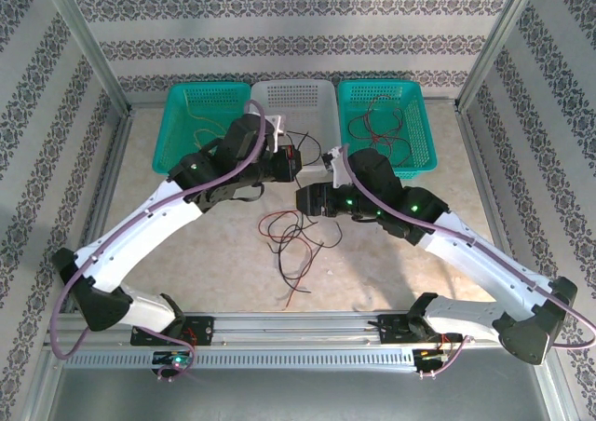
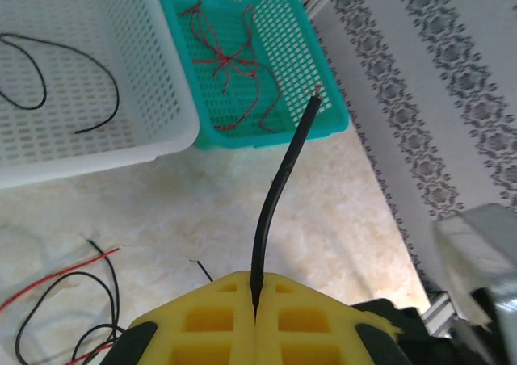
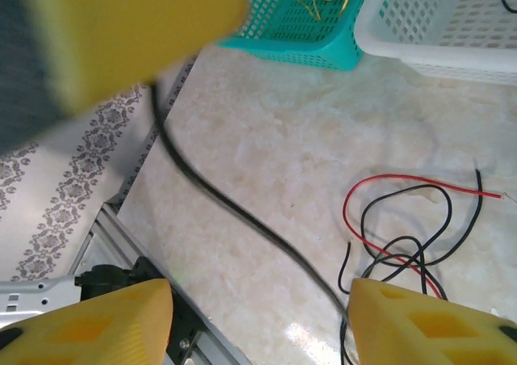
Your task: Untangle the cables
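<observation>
The left end effector [image 2: 255, 294] pinches a black cable [image 2: 279, 179] that curves up toward the teal basket [image 2: 303, 50].

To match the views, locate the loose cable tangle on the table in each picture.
Top external: cable tangle mid-frame.
Left wrist: cable tangle bottom left.
Right wrist: cable tangle lower right.
Shared landmark: white basket, top centre, top left, top right respectively.

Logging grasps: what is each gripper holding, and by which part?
Left gripper pinches a black cable near its free end; right gripper is open, holding nothing.
</observation>
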Available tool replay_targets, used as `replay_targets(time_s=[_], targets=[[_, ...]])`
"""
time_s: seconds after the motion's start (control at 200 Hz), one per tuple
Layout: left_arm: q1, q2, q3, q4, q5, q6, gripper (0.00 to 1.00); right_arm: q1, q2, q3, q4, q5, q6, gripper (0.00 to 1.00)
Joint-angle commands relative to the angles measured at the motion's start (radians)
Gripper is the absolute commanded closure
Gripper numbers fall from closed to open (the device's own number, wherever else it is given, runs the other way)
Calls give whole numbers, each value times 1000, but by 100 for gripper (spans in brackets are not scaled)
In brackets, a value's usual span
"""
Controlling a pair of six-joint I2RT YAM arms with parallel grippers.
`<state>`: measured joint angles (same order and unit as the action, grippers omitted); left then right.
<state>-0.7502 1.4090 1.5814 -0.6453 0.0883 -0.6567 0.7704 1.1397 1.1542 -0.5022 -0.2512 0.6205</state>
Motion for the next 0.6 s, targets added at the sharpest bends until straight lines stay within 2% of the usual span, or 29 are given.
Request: replay_targets(time_s=[0.0,0.21,0.285,0.34,0.45,0.57,0.595], targets=[[17,-30,32,-15,41,35,100,8,-8,23,-6,36,-22,43],[22,-24,81,-17,112,54,100,7,23,58,-2,39,-37,45],[27,-22,94,-18,121,60,100,8,32,70,0,42,-43,52],[36,-22,101,-23,122,64,100,7,37,77,2,45,-47,64],[53,-27,103,-39,94,71,100,8,46,95,4,43,-55,80],[73,-28,98,-31,78,67,100,7,55,124,10,37,-66,89],[76,-29,96,-24,73,66,96,7,55,131,12,36,-68,90]])
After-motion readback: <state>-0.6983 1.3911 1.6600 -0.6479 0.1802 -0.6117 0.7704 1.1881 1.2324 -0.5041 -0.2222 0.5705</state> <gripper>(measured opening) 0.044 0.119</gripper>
